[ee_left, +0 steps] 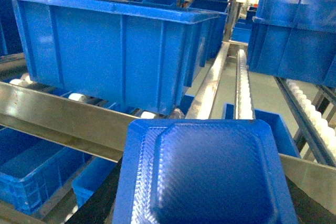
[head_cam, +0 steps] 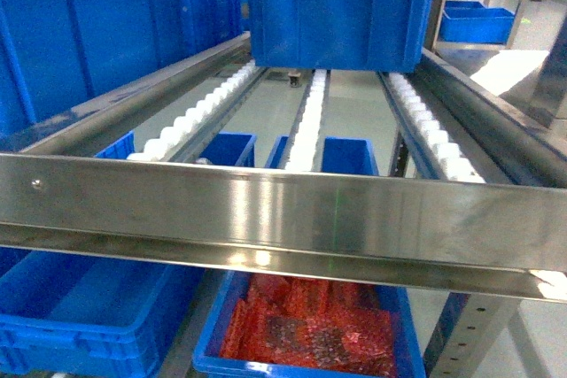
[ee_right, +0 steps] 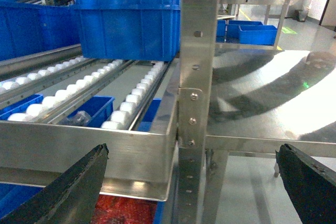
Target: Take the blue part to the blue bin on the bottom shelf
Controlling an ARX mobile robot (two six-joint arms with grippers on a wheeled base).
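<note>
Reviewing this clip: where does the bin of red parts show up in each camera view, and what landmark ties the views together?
Head: bin of red parts at bottom centre, under the steel rail.
Left wrist: not in it.
Right wrist: only a red sliver at the bottom edge, left of the upright post.
Shared landmark: the roller shelf's front rail, running across all three views.
</note>
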